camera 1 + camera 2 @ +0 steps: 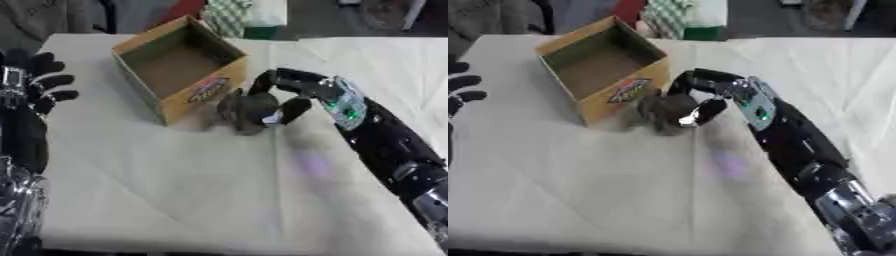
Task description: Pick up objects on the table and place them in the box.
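An open cardboard box point(180, 70) stands on the white-covered table point(175, 175) at the upper left of centre; its inside looks bare. Just right of the box's front corner sits a dark grey rounded object point(248, 110). My right hand point(302, 90) reaches in from the right, its fingers and thumb curled round that object from above and the side. It seems to rest on or just above the cloth. My left hand point(39, 82) is at the left edge, fingers relaxed and spread, holding nothing.
A faint purple mark point(311, 164) shows on the cloth right of centre. A green-and-white item point(241, 17) and other clutter stand beyond the table's far edge behind the box. My right forearm point(385, 145) crosses the right side of the table.
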Tool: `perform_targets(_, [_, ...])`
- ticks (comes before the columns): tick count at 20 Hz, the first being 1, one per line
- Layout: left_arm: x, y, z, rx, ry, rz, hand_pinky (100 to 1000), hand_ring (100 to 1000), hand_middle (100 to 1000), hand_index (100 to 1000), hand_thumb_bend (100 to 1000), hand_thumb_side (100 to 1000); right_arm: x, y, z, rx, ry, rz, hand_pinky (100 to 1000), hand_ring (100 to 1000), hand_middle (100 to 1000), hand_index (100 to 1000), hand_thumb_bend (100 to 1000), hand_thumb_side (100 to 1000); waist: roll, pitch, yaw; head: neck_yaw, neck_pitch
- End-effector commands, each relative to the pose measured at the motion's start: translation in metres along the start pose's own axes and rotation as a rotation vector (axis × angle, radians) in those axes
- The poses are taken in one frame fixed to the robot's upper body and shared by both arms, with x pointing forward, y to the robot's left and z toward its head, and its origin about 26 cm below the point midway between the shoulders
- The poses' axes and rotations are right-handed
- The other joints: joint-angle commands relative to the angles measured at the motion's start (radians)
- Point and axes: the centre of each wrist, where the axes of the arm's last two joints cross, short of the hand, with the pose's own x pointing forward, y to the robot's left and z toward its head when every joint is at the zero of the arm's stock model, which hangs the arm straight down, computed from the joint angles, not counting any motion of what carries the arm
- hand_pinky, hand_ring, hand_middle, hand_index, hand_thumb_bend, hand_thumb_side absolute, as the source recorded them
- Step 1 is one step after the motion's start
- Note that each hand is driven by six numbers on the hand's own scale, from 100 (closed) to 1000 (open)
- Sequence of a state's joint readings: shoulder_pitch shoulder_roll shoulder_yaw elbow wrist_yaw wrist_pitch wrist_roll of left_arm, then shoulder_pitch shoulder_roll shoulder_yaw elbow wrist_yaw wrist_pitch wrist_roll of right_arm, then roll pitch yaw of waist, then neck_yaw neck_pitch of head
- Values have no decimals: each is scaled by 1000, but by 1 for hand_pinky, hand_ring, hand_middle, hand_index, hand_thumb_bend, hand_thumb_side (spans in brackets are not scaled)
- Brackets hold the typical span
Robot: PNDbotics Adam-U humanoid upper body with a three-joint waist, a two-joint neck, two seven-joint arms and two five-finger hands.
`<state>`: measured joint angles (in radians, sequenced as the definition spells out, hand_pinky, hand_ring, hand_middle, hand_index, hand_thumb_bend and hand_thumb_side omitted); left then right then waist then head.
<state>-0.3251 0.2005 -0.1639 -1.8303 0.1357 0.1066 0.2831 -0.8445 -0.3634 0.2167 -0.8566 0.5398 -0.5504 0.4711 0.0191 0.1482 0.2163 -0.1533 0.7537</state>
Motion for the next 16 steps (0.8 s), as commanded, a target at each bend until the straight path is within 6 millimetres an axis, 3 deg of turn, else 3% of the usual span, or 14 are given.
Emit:
perform_targets(1, [8,-1,-3,-6,-30,7,635,676,663,767,213,864,2,-13,1,-34,0,24,642,604,509,609,255,349,3,-12,-1,-1,-10])
perform_targets(7, [8,-1,-3,-5,-30,8,634,674,662,767,214,864,4,-18,1,-68,-17,11,554,513,420,506,101,270,3,-12,-4,0,-11])
perform_targets(16, [8,0,-3,-5,-33,5,634,674,662,767,214,863,14,-39,8,-123,-57,-9,554,507,410,498,100,254,0,-12,-9,7,-18])
